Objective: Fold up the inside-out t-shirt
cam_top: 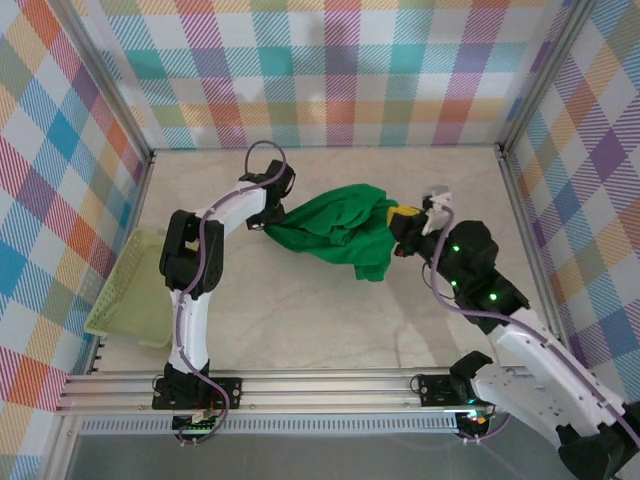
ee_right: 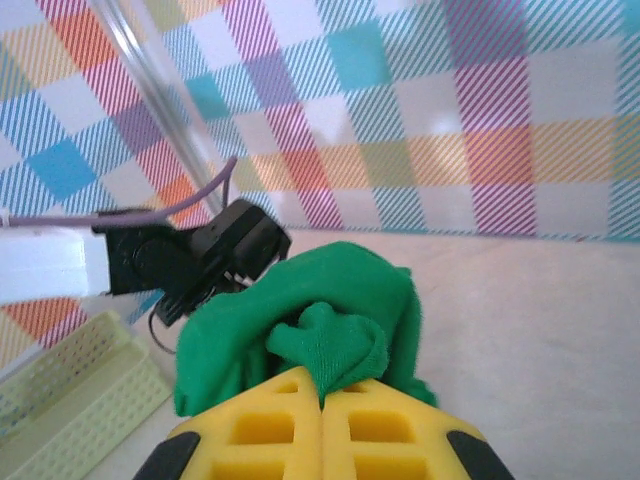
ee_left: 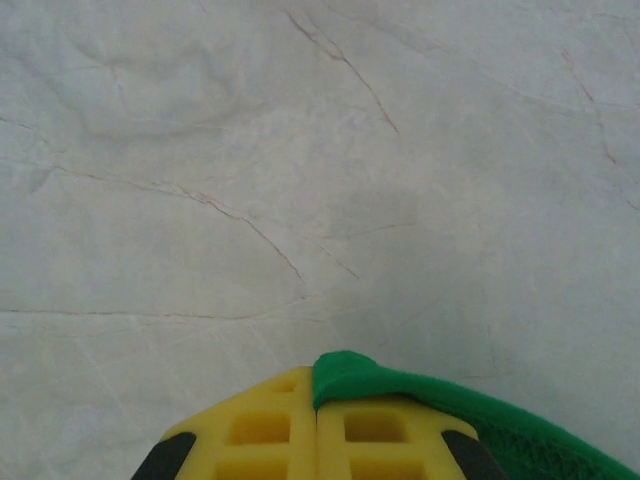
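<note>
We have the t-shirt strung between our two arms near the middle of the table, and the coming move turns on that line. Its long axis runs left to right, from one grip to the other. The cloth is bunched rather than spread, with a loose lobe drooping toward the near side below the right end.

The left fingers are pressed together with a fold of green cloth caught at their tips. From there the shirt trails off to the right of those fingers, over bare table. The right fingers are also closed tight, pinching a crumpled knot of cloth. The bulk of the shirt lies directly ahead of them, toward the left arm.

Neither arm is nearer, since each has hold of one end. We judge that the shirt has not yet been flattened, so drawing the two grips apart along this axis is what would open it out. The basket sits well apart at the left wall.
</note>
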Controlling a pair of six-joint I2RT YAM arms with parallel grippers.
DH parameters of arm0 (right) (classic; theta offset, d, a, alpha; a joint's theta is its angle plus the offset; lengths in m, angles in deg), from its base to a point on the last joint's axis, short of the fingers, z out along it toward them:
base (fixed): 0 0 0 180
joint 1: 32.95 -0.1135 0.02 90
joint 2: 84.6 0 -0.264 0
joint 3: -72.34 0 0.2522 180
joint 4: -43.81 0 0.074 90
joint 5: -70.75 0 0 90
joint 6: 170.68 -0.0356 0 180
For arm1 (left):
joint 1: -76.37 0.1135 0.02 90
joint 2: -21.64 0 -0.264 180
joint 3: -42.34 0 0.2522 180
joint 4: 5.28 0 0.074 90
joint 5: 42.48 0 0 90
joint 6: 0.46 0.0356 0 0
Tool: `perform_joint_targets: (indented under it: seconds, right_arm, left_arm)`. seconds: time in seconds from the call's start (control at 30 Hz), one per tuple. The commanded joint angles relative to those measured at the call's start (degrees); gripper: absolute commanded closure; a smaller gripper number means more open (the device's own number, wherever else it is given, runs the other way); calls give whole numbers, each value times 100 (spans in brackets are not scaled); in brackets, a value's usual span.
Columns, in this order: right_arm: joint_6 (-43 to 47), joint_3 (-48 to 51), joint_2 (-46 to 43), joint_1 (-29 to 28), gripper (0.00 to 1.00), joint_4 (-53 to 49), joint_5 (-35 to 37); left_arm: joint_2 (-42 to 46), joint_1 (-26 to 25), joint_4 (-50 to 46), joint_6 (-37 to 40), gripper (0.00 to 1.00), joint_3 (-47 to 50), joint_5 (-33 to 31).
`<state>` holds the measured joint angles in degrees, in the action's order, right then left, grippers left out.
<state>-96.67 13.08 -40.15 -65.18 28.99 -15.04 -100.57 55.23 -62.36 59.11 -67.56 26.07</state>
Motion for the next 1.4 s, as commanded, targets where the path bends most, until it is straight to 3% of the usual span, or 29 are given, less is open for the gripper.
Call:
perform_joint_targets:
  seconds: [0.0,0.1,0.27,0.47,0.6,0.7,0.8,1.03,1.17,1.27,1.37]
  right_arm:
    - [53,-212,-12,99,100,-217,239]
    - [-66,-194,585,102,100,30,-157]
    - [64,-329,1590,120,100,329,-746]
    - [61,-240,1870,129,100,614,-1499]
    - [17,-181,1802,129,100,650,-1605]
    - [15,-142,1713,129,100,647,-1607]
    - [33,-102,1617,129,100,630,-1553]
    - [191,-12,1392,125,100,473,-1280]
    - [241,-185,1425,181,100,-158,-302]
    - [150,-355,1398,538,100,-584,210]
    - [-44,-505,1313,975,100,-608,-129]
  left_arm:
    - [95,33,115,99,97,-21,-60]
    - [477,-251,566,416,77,205,458]
    - [1737,-727,1506,812,34,1035,1425]
    - [2972,-1396,2903,1319,16,2137,2448]
    - [3067,-1802,3318,1602,9,2394,2876]
    - [2865,-1853,3410,1563,12,2367,3122]
    - [2581,-1866,3252,1575,24,2184,3072]
    - [2359,-1858,2986,1519,74,1941,2740]
    - [2663,-1766,2943,1351,100,1956,2350]
    - [3136,-1284,3047,987,100,2152,2277]
    - [3826,-532,3610,227,100,2508,3034]
